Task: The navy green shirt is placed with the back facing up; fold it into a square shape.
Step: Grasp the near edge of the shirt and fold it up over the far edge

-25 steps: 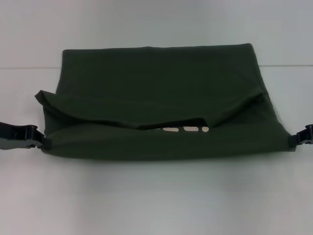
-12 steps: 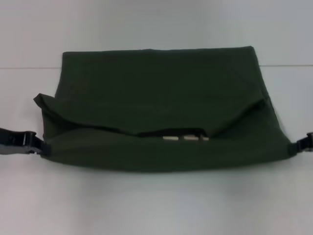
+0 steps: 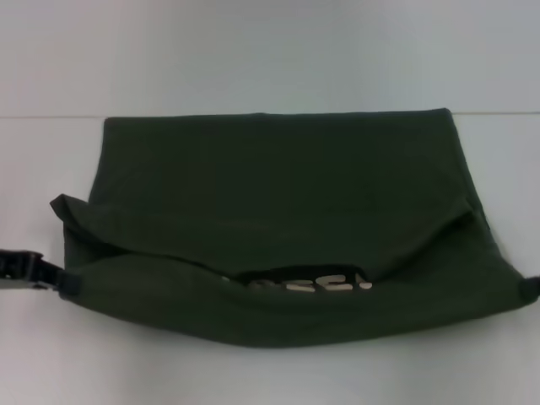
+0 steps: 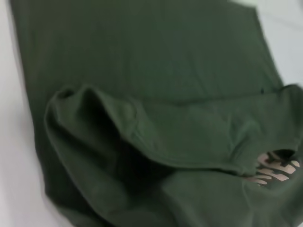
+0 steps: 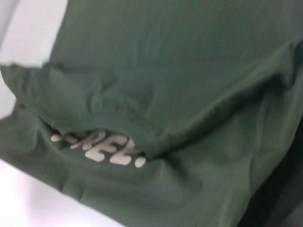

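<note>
- Folding under way: the shirt (image 3: 278, 219) lies across the white bench (image 3: 270, 51), its far edge flat on the surface and its near hem raised off it.
- Left pincer (image 3: 61, 279) sits at the shirt's near left corner, closed on the cloth there; the corner stands clear of the bench, which fits a firm pinch.
- Right pincer (image 3: 529, 288) shows only as a dark tip at the shirt's near right corner, touching the fabric; whether it is clamped cannot be told, though that corner is held up level with the left one.
- Holding both near corners apart keeps the hem spread, though sagging in a curve, likely so the near half can be laid over the far half with a clean crease.
- A sagging upper layer droops across the shirt's middle, opening a slit through which pale lettering (image 3: 329, 285) shows; both wrist views show the same gap and print.
- A sleeve flap (image 3: 72, 211) juts out at the shirt's left side, just beyond the left pincer.
- Judged from this, the fold is partway done: the shape is a wide rectangle, not yet a square.
</note>
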Controlling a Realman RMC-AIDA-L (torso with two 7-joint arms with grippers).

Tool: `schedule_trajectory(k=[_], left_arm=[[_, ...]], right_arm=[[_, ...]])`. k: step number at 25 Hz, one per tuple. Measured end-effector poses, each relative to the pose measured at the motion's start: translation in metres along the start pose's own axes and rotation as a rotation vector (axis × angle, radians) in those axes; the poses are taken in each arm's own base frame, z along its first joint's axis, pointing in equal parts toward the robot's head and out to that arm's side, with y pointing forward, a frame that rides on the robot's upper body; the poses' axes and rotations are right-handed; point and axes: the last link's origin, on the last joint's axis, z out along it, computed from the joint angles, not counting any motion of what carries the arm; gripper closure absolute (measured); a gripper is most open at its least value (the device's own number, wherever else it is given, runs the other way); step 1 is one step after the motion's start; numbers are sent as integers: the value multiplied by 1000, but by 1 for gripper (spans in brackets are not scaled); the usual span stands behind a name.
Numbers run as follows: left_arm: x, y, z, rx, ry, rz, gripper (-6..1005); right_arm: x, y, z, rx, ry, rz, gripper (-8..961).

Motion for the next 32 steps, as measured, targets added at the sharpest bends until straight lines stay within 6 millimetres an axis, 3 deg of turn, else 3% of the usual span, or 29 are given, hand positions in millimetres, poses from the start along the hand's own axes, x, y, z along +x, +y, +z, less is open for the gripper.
schedule_trajectory(k=[8,12,16,22,28,32], left_arm=[[7,8,-32,-33,46,38,994],[34,11,-41,-25,130,50,994],[71,12,-25,27,203,19,993],[118,18,6,184,262,7,994],[135,19,31,321,296,8,994],[141,17,39,384,329,4,994]], right_arm=[[-2,5,-30,-93,-86,-18,953],[-17,-2,-45,-63,-209,3,953],[-46,-16,-50,30,-388,60,954],[-88,-23,-27,102,-567,101,954],[-115,-26,8,261,-671,104,954],[-139,-15,28,352,-701,38,954]])
